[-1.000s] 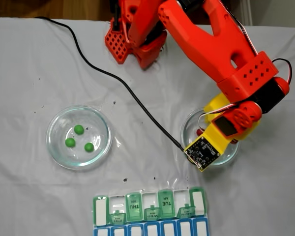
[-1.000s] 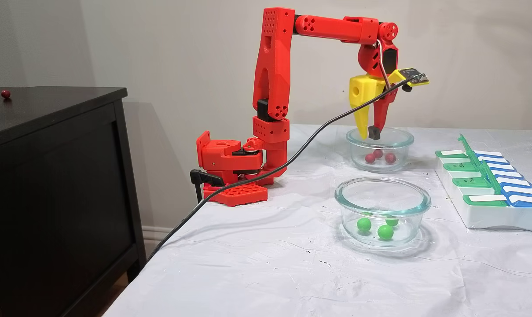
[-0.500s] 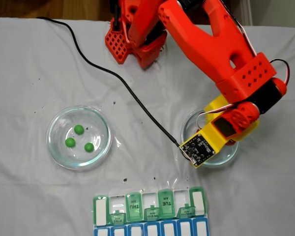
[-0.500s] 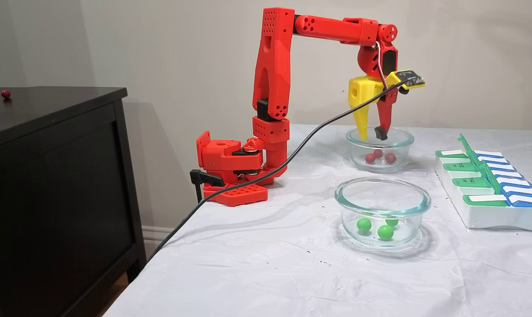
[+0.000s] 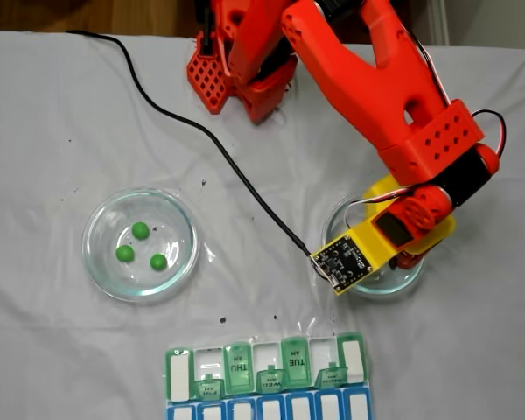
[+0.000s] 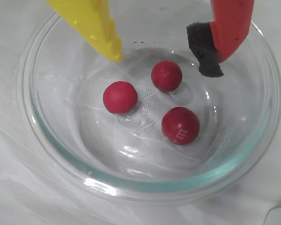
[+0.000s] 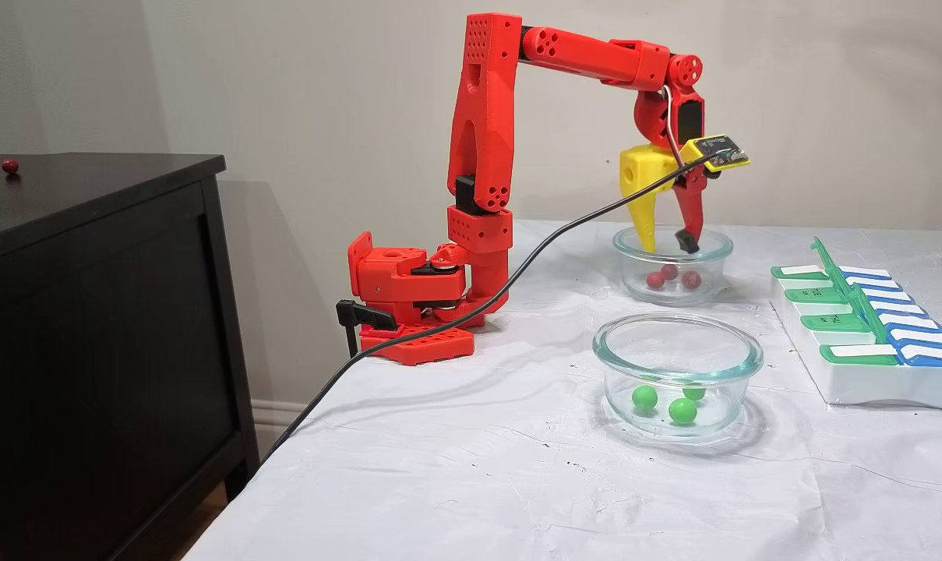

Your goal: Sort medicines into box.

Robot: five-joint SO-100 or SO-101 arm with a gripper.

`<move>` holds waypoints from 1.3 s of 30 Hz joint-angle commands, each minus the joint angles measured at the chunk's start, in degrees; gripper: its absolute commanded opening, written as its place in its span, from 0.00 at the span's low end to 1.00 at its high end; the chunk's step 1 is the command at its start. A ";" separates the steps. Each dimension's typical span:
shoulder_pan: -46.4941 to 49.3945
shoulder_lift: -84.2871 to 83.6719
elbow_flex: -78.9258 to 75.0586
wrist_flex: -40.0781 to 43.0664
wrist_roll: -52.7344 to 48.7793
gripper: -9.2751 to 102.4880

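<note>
While three dark red medicines lie loose and apart on the floor of the far glass dish, nothing has yet been lifted from it. Three green medicines sit in the second glass dish, well apart from the first in a fixed view. No ball shows in the box, which stands at the table edge with several green lids raised and white compartments exposed. In the wrist view the tool is spread wide and empty, yellow finger on the left and red finger with its black pad on the right, tips just inside the dish rim and bracketing the uppermost red ball from above. Judged step: descent for the first pick of a red ball. Next move calls for lowering until the fingers flank that ball, then closing squarely; a round ball on smooth glass is likely to squirt aside if caught off-centre.
</note>
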 commanded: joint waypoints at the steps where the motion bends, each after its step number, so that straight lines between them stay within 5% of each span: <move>1: -0.35 1.85 -0.53 -0.70 0.35 0.34; 26: -2.02 -2.20 2.46 -5.19 2.55 0.38; 39: -2.20 -2.90 3.08 -7.38 1.93 0.30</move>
